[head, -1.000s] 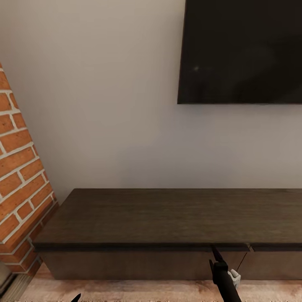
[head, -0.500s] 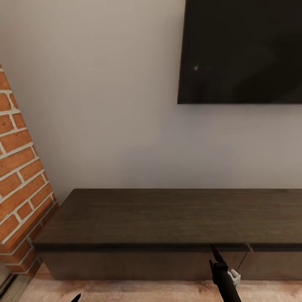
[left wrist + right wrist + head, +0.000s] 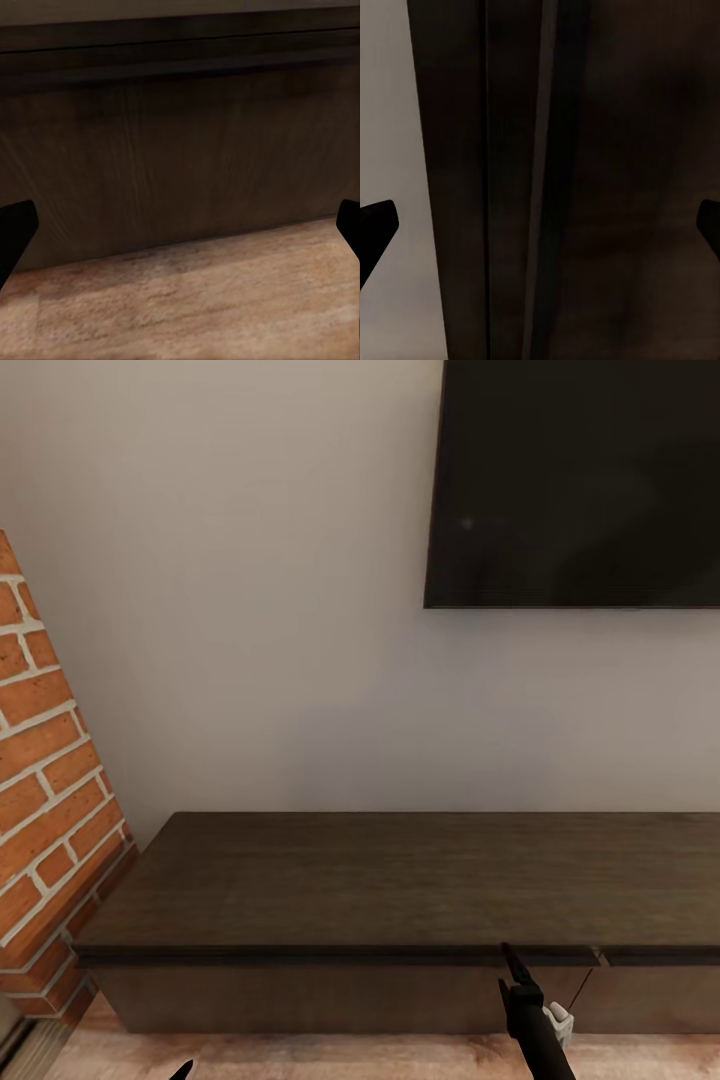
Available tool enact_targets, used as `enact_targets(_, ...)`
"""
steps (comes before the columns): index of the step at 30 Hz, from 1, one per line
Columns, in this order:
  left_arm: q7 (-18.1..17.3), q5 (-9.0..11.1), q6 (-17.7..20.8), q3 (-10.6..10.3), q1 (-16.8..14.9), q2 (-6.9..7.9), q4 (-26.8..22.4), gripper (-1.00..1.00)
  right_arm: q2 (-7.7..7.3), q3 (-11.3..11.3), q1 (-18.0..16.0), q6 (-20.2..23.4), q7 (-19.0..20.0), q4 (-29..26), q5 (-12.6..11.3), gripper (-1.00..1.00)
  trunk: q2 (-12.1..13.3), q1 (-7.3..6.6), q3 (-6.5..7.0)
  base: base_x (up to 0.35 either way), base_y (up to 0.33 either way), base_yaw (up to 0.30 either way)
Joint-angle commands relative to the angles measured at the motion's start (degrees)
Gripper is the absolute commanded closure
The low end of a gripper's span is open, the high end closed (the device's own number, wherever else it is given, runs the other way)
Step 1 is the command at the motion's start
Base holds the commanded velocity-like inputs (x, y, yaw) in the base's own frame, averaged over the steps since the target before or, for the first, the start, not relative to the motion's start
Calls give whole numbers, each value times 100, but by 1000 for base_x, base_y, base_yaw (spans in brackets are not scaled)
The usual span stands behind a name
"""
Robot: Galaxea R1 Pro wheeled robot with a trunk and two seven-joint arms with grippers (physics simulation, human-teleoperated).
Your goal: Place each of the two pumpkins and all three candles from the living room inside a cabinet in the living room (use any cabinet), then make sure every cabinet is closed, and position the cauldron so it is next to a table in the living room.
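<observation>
Barely moved lately, view just dipped a touch. Right gripper point(image 3: 508, 957) parked at cabinet point(image 3: 380, 880) front edge, fingers wide apart, empty. Left gripper point(image 3: 180, 225) spread, empty too. Probably about to tug a drawer.

A living room in a home was indicated by the furnishings seen from the head view: a large dark flat screen point(image 3: 575, 480) was mounted on a plain pale wall point(image 3: 250, 610), and directly below it a long, low dark-brown wood cabinet point(image 3: 380, 880) was set against that wall. A red-brick fireplace surround point(image 3: 45, 800) with pale mortar was seen beside the cabinet's end, and a light wood-plank floor point(image 3: 330, 1060) was laid in front.
</observation>
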Motion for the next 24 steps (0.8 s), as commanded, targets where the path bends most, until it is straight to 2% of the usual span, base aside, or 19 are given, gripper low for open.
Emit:
enact_targets(1, -8, -11, -16, -2, 0, 3, -1, -100, 3, -18, -2, 60, 12, -3, -43, -100, -2, -1, -4, 2, 0, 0)
enact_targets(3, -8, -11, -15, -5, 0, 3, -1, -100, 3, -20, -2, 60, 12, -3, -43, -100, -2, -1, -4, 1, 0, 0)
enact_targets(4, -8, -11, -15, -4, 0, 3, -1, -100, 3, -21, -2, 60, 12, -3, -43, 100, -2, -1, -4, 0, 0, 0)
enact_targets(24, -4, -11, -15, -5, 0, 3, -1, -100, 3, -25, -3, 60, 7, -3, -43, 100, -2, -1, -4, 0, 0, 0)
